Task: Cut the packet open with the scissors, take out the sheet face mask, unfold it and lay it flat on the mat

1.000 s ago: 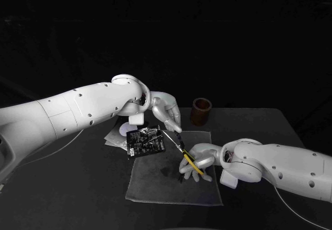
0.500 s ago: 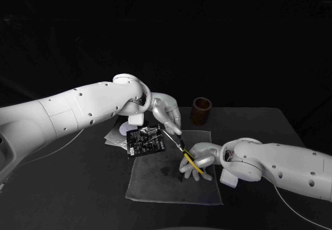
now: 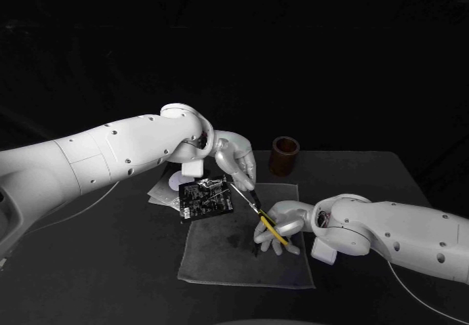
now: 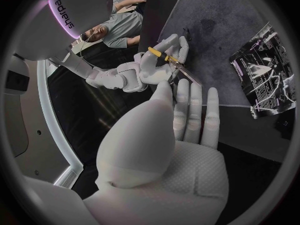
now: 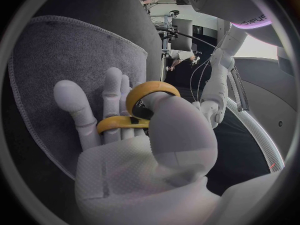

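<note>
Head view: high above, facing down onto the desk (image 3: 386, 177); mid range, both arms in frame.
Left wrist view: close behind the left hand (image 4: 164, 150), facing along its fingers to the mat (image 4: 215, 45).
Right wrist view: close behind the right hand (image 5: 134, 150), facing the mat.
Shared: mat in all three; right hand with scissors (image 4: 164, 55) in head and left wrist views.

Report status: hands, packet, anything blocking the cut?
Left hand open beside the packet. Right hand holds the scissors, blades toward packet. Packet looks uncut, at the mat corner. Left fingers close beside blades.
</note>
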